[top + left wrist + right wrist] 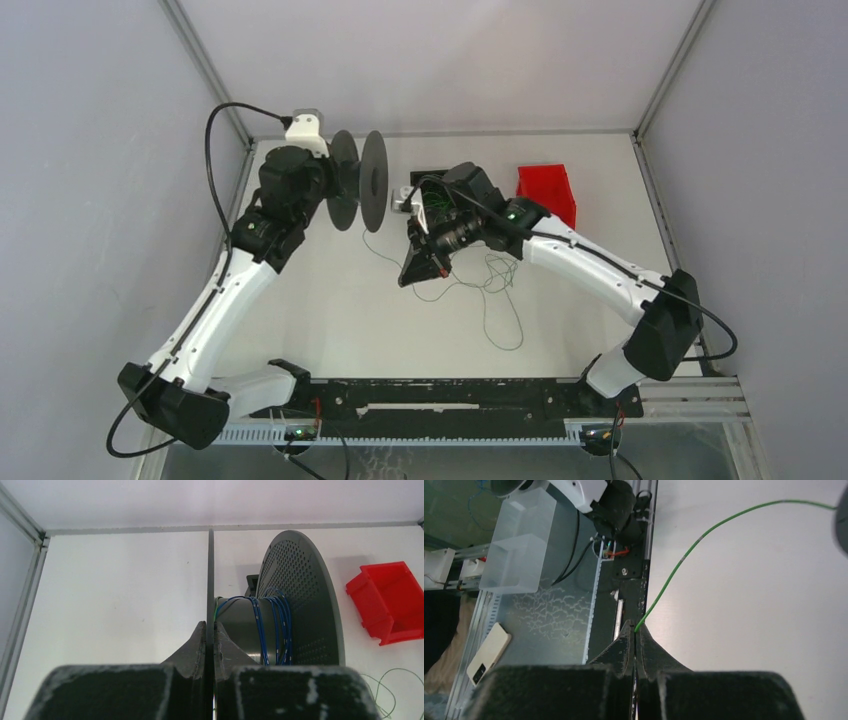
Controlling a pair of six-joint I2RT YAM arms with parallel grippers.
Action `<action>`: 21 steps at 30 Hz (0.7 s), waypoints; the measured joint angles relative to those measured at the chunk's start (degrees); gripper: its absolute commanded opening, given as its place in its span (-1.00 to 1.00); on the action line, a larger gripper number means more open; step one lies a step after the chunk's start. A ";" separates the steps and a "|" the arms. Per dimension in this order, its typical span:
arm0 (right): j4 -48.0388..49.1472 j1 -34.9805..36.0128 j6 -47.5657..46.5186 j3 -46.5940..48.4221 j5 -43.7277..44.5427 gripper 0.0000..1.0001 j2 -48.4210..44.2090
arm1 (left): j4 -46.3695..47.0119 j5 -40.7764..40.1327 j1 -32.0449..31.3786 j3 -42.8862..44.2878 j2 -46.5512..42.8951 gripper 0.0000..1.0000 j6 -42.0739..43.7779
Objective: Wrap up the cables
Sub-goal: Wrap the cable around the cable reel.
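Fingers (621, 650) of right gripper (635, 639) are pressed together, pinching the end of a thin green cable (696, 542). The strand leaves the tips and arcs away over the white table (749, 610). Left gripper (210, 642) is clamped on the thin near flange (210, 580) of a dark grey spool (305, 605), one finger on each side of the disc. Blue wire (280, 630) is wound on the hub just beyond those tips. The spool's discs stand upright at the far left of the table; the right gripper is near it, to the right. More green cable lies in loose loops (495, 272) on the table beside the right gripper, apart from the spool. Red bin (548, 190) sits at the far right. Plain grey walls enclose the table, and a black rail (450, 395) runs along the near edge.
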 measured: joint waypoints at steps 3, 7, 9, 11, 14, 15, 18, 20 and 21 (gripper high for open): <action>0.09 -1.36 1.75 2.19 0.00 -1.00 -1.33 | 0.92 0.04 -1.31 -0.31 0.00 -0.99 2.03; 0.70 -4.20 4.07 5.40 0.26 -1.00 -1.64 | 1.22 0.07 -2.86 -1.03 0.02 -0.99 4.66; 0.92 -5.20 5.16 6.75 0.79 -1.00 -1.62 | 1.33 0.07 -3.63 -1.53 0.02 -0.99 5.92; 0.98 -6.01 6.12 8.33 1.46 -1.00 -1.60 | 1.33 -0.04 -4.81 -2.16 0.02 -0.99 7.28; 0.94 -6.56 7.15 10.49 2.45 -1.00 -1.51 | 1.38 0.09 -6.82 -3.04 0.02 -0.99 9.09; 0.96 -6.75 7.43 11.19 2.73 -1.00 -1.40 | 1.38 0.11 -7.52 -3.37 0.02 -0.99 9.86; 1.16 -7.76 8.46 12.96 3.91 -1.00 -1.29 | 1.36 0.46 -9.35 -4.33 0.04 -0.99 11.82; 1.31 -8.90 9.05 13.51 4.66 -1.00 -1.25 | 1.33 1.09 -10.29 -4.92 0.04 -0.99 13.09; 1.40 -9.55 9.31 13.64 5.03 -1.00 -1.18 | 1.33 1.42 -10.56 -5.11 0.04 -0.99 13.53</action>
